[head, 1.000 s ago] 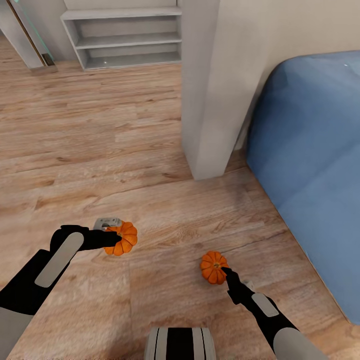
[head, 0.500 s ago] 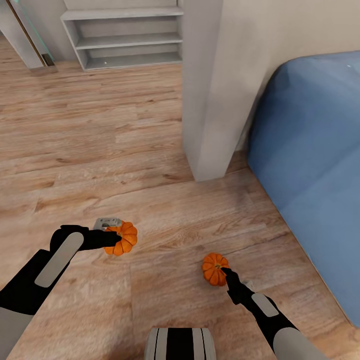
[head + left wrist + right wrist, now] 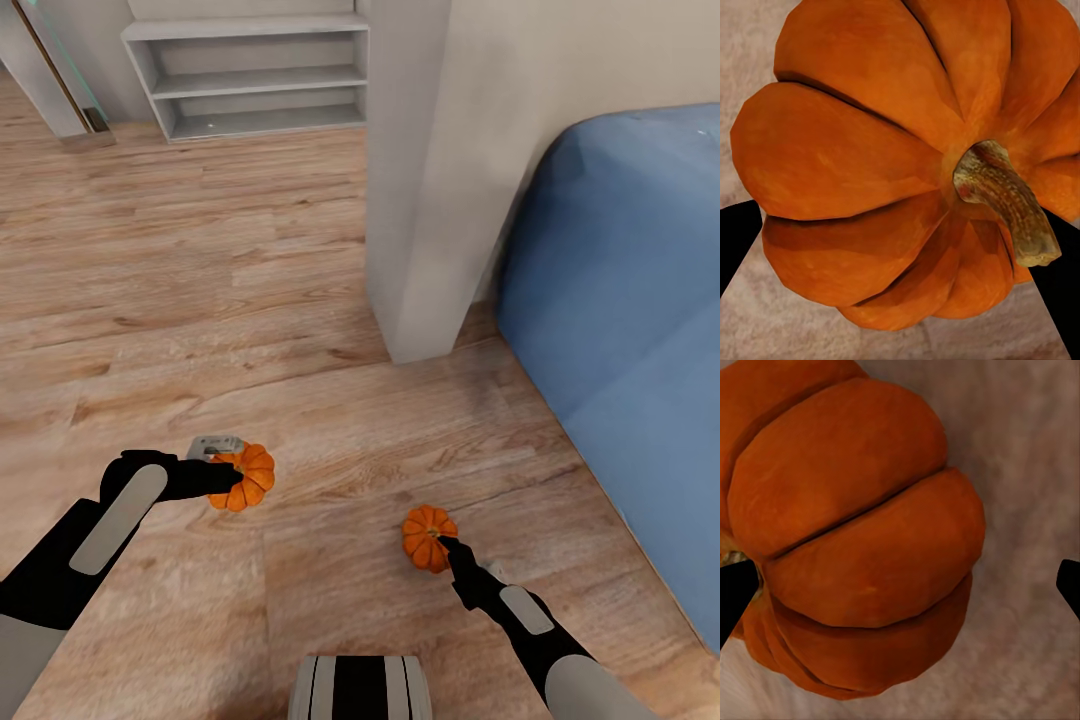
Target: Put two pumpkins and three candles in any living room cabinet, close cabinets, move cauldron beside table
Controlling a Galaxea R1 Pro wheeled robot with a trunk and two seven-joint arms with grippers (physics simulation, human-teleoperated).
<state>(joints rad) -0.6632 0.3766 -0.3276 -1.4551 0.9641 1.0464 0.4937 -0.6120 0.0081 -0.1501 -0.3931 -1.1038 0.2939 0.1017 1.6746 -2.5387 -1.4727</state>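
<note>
Two ribbed orange pumpkins are over the wood floor in front of me. The left pumpkin (image 3: 255, 472) sits between my left gripper's (image 3: 235, 480) black fingers; the left wrist view has this pumpkin (image 3: 870, 165) and its brown stem close up, with a fingertip (image 3: 735, 240) at each side. My left gripper is shut on it. The right pumpkin (image 3: 425, 530) lies on the floor at the tip of my right gripper (image 3: 445, 545). In the right wrist view one fingertip (image 3: 735, 589) touches that pumpkin (image 3: 855, 532) and the other stands well apart, so this gripper is open.
A grey wall corner (image 3: 420, 200) juts out ahead, with a large blue upholstered piece (image 3: 620, 300) to its right. Pale grey open shelves (image 3: 260, 80) stand at the far wall. My own base (image 3: 360, 690) shows at the bottom edge. Open floor lies to the left.
My right gripper has crept slightly forward and left against the right pumpkin, which shifted only a little. The view has drifted slightly. The left gripper and its pumpkin are still.
</note>
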